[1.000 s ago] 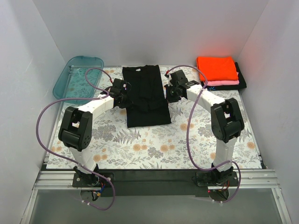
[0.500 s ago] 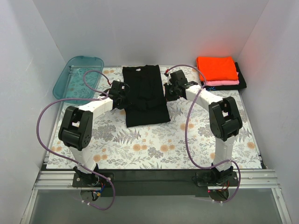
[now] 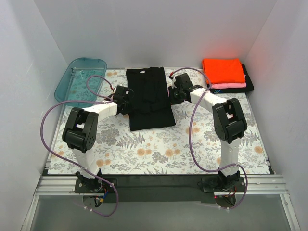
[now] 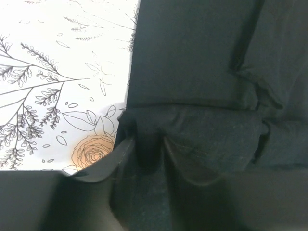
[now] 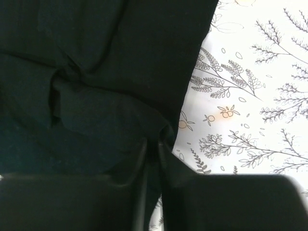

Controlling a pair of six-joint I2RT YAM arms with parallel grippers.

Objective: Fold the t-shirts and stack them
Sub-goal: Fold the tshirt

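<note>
Black t-shirt (image 3: 150,103) lies betw left pincer (image 4: 147,156) & right pincer (image 5: 153,154), edges in jaws, grip unclear.

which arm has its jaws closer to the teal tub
Left. The left arm has its jaws at the left edge of the black shirt, on the side of the tub; the right arm has its own at the shirt's right edge, farther off.

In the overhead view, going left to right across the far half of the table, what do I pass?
teal tub → left gripper at the shirt's left edge → black t-shirt → right gripper at its right edge → stack of folded shirts
</note>
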